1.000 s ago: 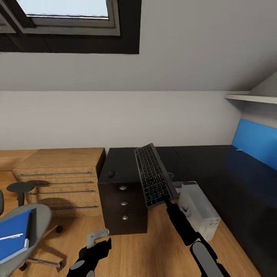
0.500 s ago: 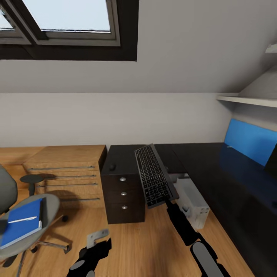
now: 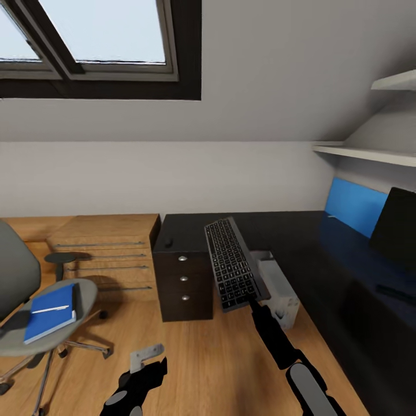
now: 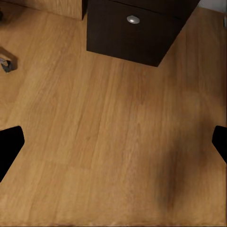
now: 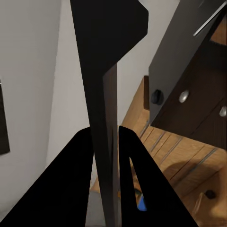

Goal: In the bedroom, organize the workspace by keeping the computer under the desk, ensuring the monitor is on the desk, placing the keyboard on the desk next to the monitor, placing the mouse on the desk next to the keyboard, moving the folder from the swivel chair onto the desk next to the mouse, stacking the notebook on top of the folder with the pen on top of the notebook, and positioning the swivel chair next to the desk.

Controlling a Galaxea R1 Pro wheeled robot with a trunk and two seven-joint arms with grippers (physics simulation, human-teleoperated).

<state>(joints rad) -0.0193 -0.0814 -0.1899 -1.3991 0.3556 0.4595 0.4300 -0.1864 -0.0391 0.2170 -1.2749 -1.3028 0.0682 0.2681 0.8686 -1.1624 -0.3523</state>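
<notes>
A: What takes up the most room in the head view?
B: The desk (image 3: 323, 254), a long glossy black surface running from centre toward three o'clock, with a blue back panel (image 3: 352, 209) behind it. The monitor (image 3: 397, 229) stands on it at about three o'clock.

A: And at nine o'clock?
B: The swivel chair (image 3: 34, 323), well apart from the surface. The blue folder (image 3: 51, 312) lies flat on its seat with a thin white pen (image 3: 49, 309) on top.

A: The computer?
B: A light grey tower (image 3: 278, 289) on the wooden floor (image 3: 202, 358), just beside the surface's edge, near five o'clock of centre.

A: Where is the keyboard relative to the right hand?
B: The keyboard (image 3: 232, 264) is tilted up in the air, rising toward twelve o'clock from the right hand (image 3: 252, 301), which pinches its lower edge. In the right wrist view the two fingers (image 5: 71, 179) are closed against the thin dark slab (image 5: 105, 94) between them.

A: The left hand?
B: The left hand (image 3: 144, 361) hangs low at about seven o'clock, over bare floor. In the left wrist view its fingertips (image 4: 9, 146) stand wide apart with nothing between them, and the dark drawer unit (image 4: 135, 28) lies ahead.
</notes>
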